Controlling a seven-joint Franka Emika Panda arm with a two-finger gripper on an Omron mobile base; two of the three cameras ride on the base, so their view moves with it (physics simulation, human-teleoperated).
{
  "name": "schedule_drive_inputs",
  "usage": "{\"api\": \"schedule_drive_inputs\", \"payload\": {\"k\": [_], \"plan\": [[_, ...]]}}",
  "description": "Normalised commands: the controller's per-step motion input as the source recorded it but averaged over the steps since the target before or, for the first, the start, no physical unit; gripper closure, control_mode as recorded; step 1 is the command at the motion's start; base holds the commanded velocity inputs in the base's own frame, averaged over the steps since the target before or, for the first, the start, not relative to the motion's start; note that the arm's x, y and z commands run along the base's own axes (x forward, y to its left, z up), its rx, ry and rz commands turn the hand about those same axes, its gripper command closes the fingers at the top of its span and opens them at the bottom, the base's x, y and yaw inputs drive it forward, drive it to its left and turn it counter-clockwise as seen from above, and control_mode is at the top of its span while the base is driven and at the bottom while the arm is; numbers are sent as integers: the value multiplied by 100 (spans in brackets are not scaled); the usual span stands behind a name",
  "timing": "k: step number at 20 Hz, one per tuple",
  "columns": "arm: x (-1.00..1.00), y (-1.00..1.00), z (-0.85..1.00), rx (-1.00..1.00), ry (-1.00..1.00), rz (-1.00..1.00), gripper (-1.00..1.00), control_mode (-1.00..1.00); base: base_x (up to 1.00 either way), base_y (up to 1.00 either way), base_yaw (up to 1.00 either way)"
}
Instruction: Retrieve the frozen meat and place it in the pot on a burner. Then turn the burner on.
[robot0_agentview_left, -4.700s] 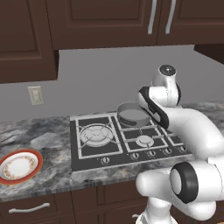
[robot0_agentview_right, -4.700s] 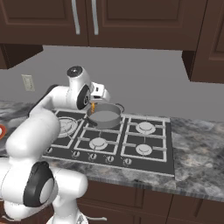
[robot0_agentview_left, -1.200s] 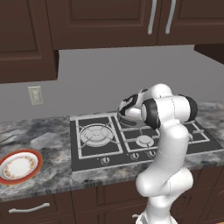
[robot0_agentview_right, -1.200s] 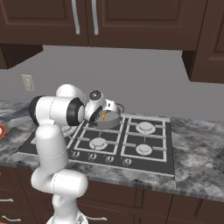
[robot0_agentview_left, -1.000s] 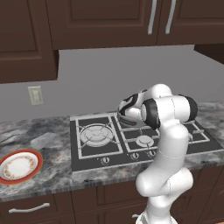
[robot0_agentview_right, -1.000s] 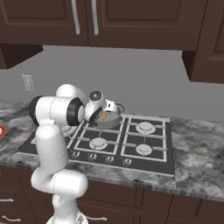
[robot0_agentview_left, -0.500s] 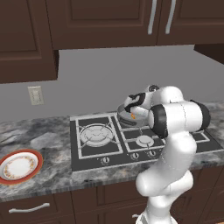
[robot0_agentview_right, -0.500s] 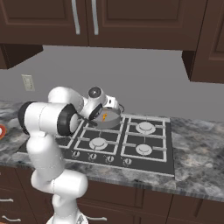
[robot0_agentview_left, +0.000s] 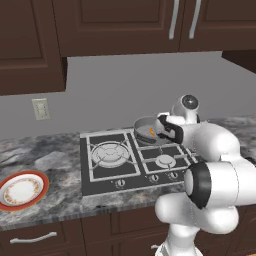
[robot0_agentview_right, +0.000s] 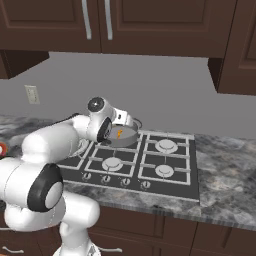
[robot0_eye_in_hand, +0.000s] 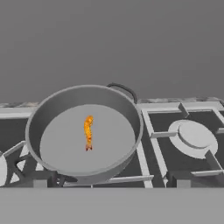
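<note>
The frozen meat (robot0_eye_in_hand: 88, 131), a thin orange-brown strip, lies loose on the floor of the grey pot (robot0_eye_in_hand: 43, 113), touching nothing else. The pot (robot0_agentview_left: 142, 123) stands on the light grey grate of the rear burner (robot0_eye_in_hand: 131, 178), against the back wall. My gripper (robot0_agentview_left: 164, 131) hovers just off the pot's near rim, pointing across it toward the wall. Its fingers are not discernible, so I cannot make out its state. From the other side, the meat (robot0_agentview_right: 119, 133) shows inside the pot (robot0_agentview_right: 129, 140), with the gripper (robot0_agentview_right: 106, 134) beside it.
A large double-ringed silver burner (robot0_agentview_left: 110, 152) sits left of the pot, and a small capped burner (robot0_eye_in_hand: 192, 135) to its right. Knobs (robot0_agentview_left: 150, 178) line the cooktop's front edge. A red-rimmed white plate (robot0_agentview_left: 21, 190) rests on the counter far left. Dark cabinets hang overhead.
The meat, earlier held above the pot, now lies free inside it. The arm has swung round and the hand has drawn back to the pot's near side.
</note>
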Motion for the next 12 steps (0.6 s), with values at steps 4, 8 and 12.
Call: {"api": "schedule_drive_inputs", "payload": {"k": [4,8,12], "plan": [[-99,0,4,-13,31,-5,-100,-100,0,0,0],[-89,0,0,-2,32,-2,-100,-100,0,0,0],[-58,-3,32,0,44,0,-100,-100,0,0,0]]}}
